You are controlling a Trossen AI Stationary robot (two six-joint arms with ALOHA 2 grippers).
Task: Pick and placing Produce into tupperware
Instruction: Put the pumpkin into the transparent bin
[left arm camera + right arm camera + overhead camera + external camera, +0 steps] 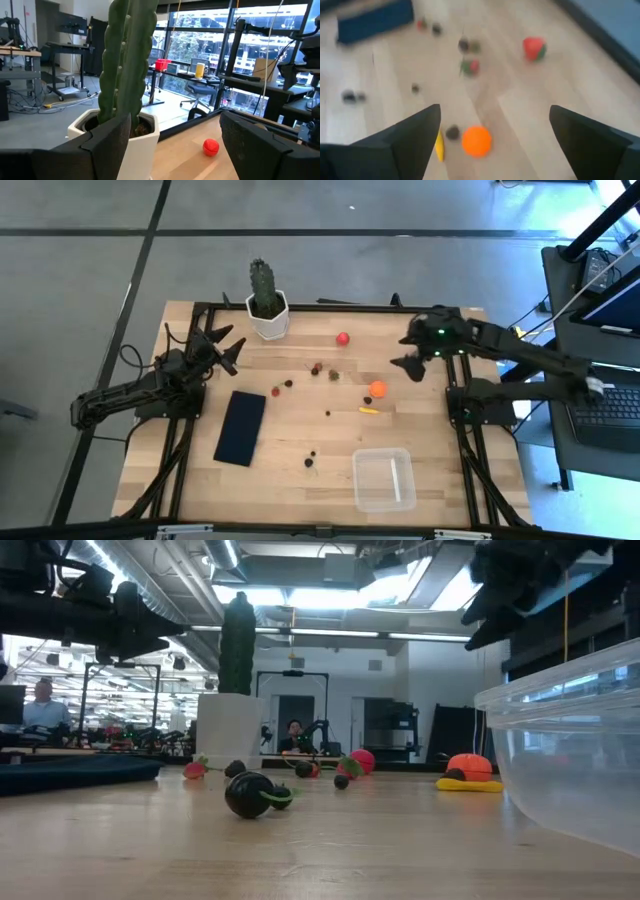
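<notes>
Wood table, produce scattered mid-surface. Left gripper open, idle beside the cactus. Right gripper open, empty, above and just beside the orange ball; tupperware empty, well apart from it. Risk: a round ball likely rolls off on off-centre pinch, or the gripper clips the yellow piece.

The tupperware sits upright and open near the front of my desk, toward my right side: clear, squarish, rounded corners, shallow walls, nothing inside. All the produce lies outside it on the wood. An orange ball rests mid-desk, with a thin yellow piece just beside it on the tupperware's side. A red ball lies farther back, well apart. Small dark red berry bits are scattered across the middle, and two dark bits lie near the tupperware's left wall.
</notes>
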